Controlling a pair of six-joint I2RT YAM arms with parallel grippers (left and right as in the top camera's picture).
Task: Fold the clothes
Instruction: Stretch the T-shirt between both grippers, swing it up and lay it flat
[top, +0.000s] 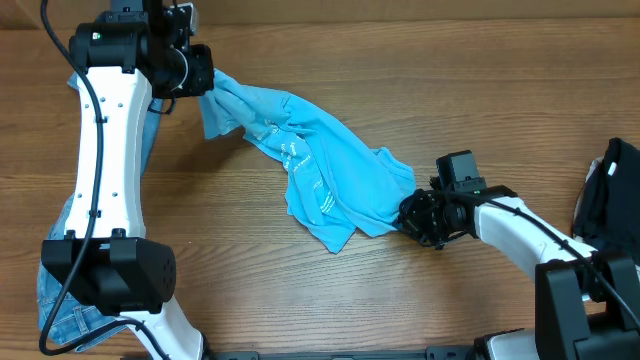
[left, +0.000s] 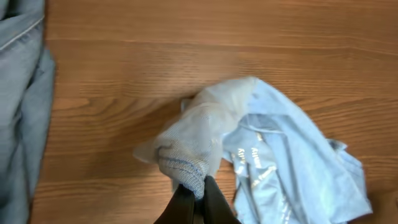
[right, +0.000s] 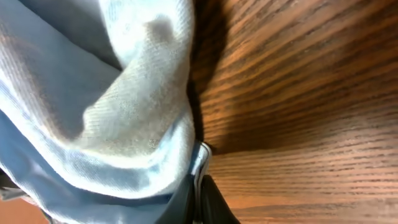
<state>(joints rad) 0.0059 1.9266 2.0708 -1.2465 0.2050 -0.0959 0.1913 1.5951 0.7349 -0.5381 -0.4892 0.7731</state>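
Note:
The clothes, a light sky-blue T-shirt (top: 320, 170) with white lettering, lie stretched in a crumpled band across the table from upper left to centre right. My left gripper (top: 205, 82) is shut on the shirt's upper-left end; the left wrist view shows the ribbed hem (left: 186, 162) pinched between the fingers (left: 194, 190). My right gripper (top: 410, 212) is shut on the shirt's lower-right edge; the right wrist view shows the cloth (right: 124, 124) bunched over the fingers (right: 200, 183), low over the wood.
Denim jeans (top: 60, 290) lie along the table's left side under the left arm, also showing in the left wrist view (left: 22, 93). A black object (top: 610, 190) sits at the right edge. The table is brown wood (top: 450, 80).

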